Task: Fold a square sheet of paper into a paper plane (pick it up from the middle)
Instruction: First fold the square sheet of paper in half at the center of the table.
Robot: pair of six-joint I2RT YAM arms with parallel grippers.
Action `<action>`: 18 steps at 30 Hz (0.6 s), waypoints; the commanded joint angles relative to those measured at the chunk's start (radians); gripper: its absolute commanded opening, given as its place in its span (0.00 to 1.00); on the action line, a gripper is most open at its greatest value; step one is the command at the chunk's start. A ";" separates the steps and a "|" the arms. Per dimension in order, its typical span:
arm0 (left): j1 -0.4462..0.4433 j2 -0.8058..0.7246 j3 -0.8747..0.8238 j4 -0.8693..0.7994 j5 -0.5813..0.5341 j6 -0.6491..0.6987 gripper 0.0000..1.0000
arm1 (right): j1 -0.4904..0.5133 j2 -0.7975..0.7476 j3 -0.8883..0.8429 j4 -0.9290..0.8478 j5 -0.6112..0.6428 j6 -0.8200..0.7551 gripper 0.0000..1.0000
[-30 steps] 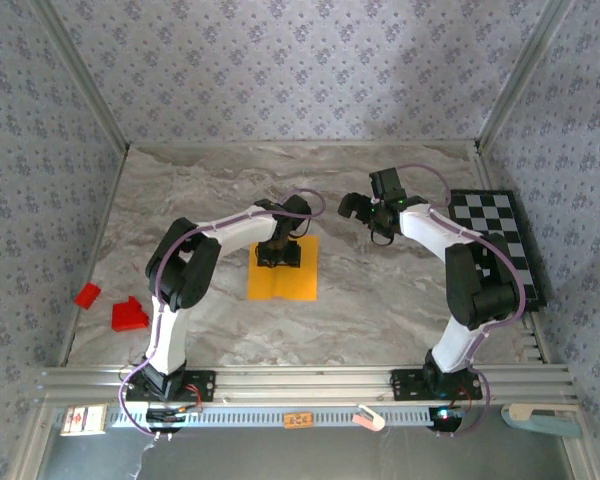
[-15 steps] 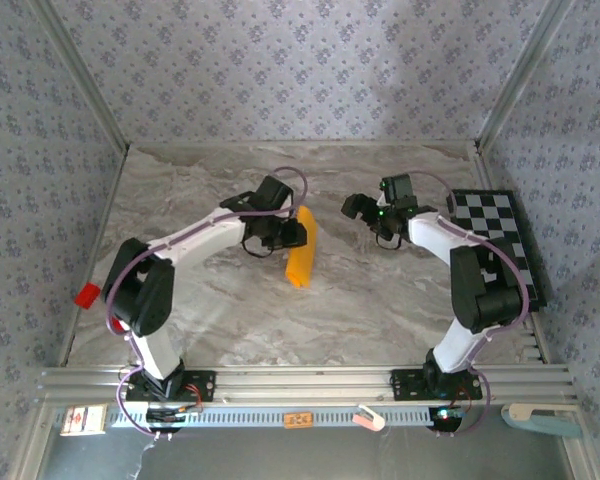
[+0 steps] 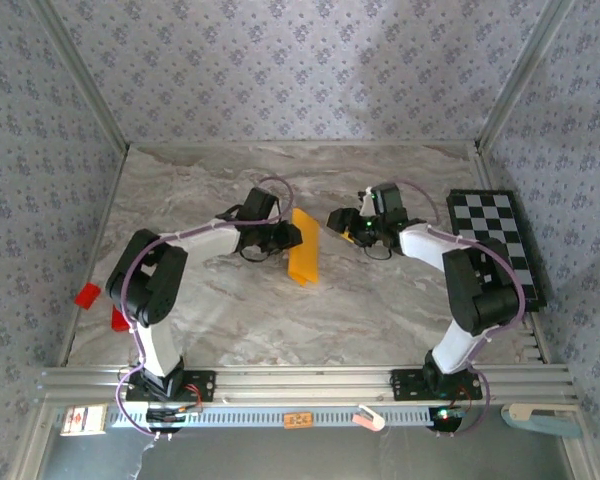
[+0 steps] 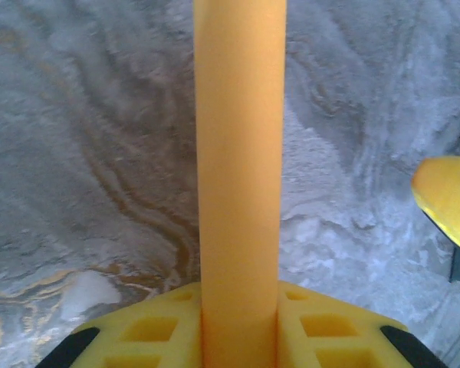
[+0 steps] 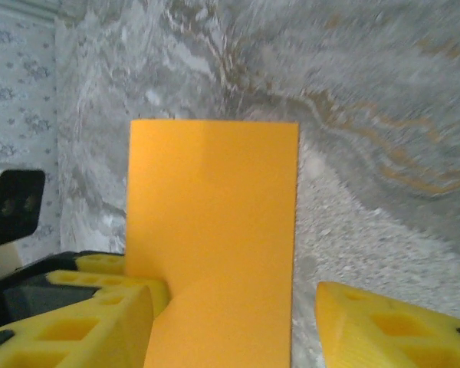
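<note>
Above the worktop (image 3: pixel 380 300), your left gripper (image 3: pixel 285 236) had raised the square sheet of paper (image 3: pixel 304 250), clamped and doubled over; your right gripper (image 3: pixel 340 222) arrived, jaws apart astride it, likely for creasing.

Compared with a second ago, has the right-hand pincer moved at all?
Yes. The right pincer has shifted left, away from the checkerboard and toward the orange paper.

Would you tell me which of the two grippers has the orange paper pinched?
The left gripper: it is shut on the folded square sheet of paper, while the right gripper has its jaws straddling the sheet with a gap showing.
</note>
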 commanded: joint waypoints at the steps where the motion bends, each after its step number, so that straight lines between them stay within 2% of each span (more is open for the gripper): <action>1: 0.009 0.020 -0.029 0.048 -0.047 -0.029 0.25 | 0.039 0.045 0.007 -0.012 -0.026 0.000 0.54; 4: 0.011 0.022 -0.050 0.040 -0.078 -0.034 0.25 | 0.080 0.086 0.055 -0.092 0.024 -0.012 0.38; 7: 0.012 0.027 -0.060 0.029 -0.092 -0.038 0.25 | 0.135 0.120 0.110 -0.204 0.158 -0.041 0.27; 12: 0.012 0.034 -0.056 -0.005 -0.119 -0.034 0.25 | 0.172 0.181 0.161 -0.225 0.152 -0.033 0.18; 18: 0.012 0.054 -0.041 -0.045 -0.123 -0.029 0.25 | 0.197 0.256 0.237 -0.304 0.149 -0.048 0.14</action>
